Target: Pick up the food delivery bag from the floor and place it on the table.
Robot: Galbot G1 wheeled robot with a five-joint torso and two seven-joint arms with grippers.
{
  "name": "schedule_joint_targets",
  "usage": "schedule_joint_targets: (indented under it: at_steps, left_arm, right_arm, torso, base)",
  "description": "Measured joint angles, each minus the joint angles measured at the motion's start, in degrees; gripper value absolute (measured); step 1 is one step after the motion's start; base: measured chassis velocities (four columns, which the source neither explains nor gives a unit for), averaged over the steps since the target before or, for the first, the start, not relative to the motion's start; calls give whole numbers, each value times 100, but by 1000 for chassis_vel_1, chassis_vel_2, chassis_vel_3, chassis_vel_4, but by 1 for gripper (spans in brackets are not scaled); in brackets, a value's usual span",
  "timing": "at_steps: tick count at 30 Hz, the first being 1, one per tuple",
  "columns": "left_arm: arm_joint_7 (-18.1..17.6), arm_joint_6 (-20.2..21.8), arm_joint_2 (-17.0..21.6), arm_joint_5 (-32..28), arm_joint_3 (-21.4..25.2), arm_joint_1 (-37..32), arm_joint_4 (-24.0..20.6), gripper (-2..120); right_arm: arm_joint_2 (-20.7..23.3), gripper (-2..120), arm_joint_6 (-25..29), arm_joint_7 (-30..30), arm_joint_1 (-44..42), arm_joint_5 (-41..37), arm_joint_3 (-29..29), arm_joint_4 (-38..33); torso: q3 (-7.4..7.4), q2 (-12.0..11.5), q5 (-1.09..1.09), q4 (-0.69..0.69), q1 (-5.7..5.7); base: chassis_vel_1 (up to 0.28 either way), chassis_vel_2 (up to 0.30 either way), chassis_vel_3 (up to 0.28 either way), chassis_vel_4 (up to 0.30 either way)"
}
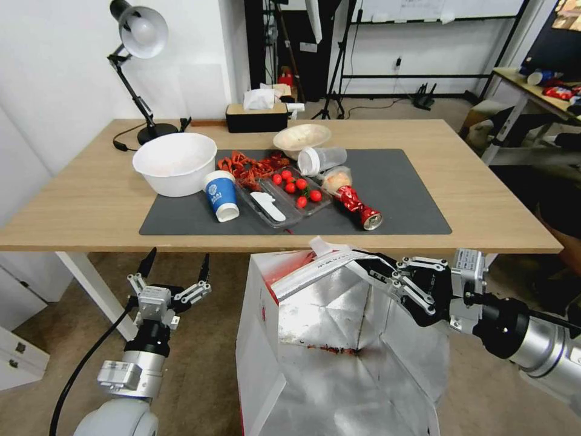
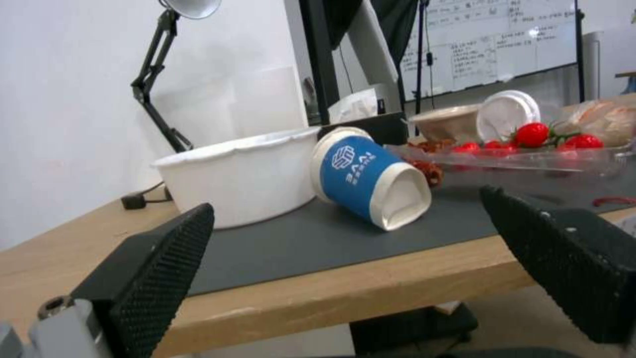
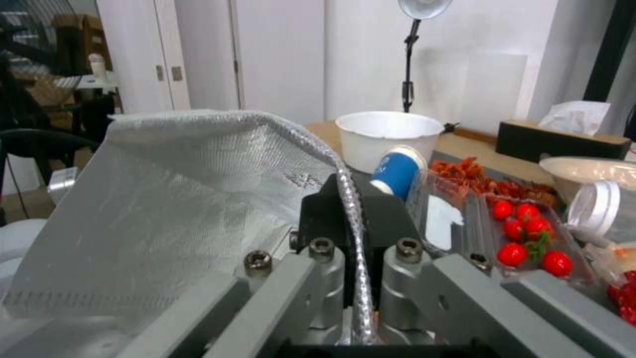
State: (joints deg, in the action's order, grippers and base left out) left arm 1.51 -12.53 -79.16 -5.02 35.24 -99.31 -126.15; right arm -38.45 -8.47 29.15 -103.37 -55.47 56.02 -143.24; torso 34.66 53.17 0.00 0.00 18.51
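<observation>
A white bowl [image 1: 175, 162] is seen beside a tipped blue paper cup [image 1: 221, 195]. Cherry tomatoes [image 1: 296, 186] are held in a clear tray [image 1: 283, 200], with a crushed red can [image 1: 359, 208] nearby. A black lamp [image 1: 138, 66] and tissue box [image 1: 256, 115] are set behind.

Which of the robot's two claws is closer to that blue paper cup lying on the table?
The left. The left gripper hangs open just below the table edge, slightly left of the blue cup. The right gripper is farther right, shut on the food delivery bag rim.
</observation>
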Motion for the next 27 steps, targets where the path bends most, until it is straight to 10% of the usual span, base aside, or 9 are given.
schedule_joint_targets:
  at_steps: [27]
  left_arm:
    - [80,-124,21,-193,-53,13,-21,100]
  right_arm:
    - [7,0,30,-2,39,3,-5,0]
  torso:
    - [395,694,0,0,300]
  base:
    - [0,0,0,0]
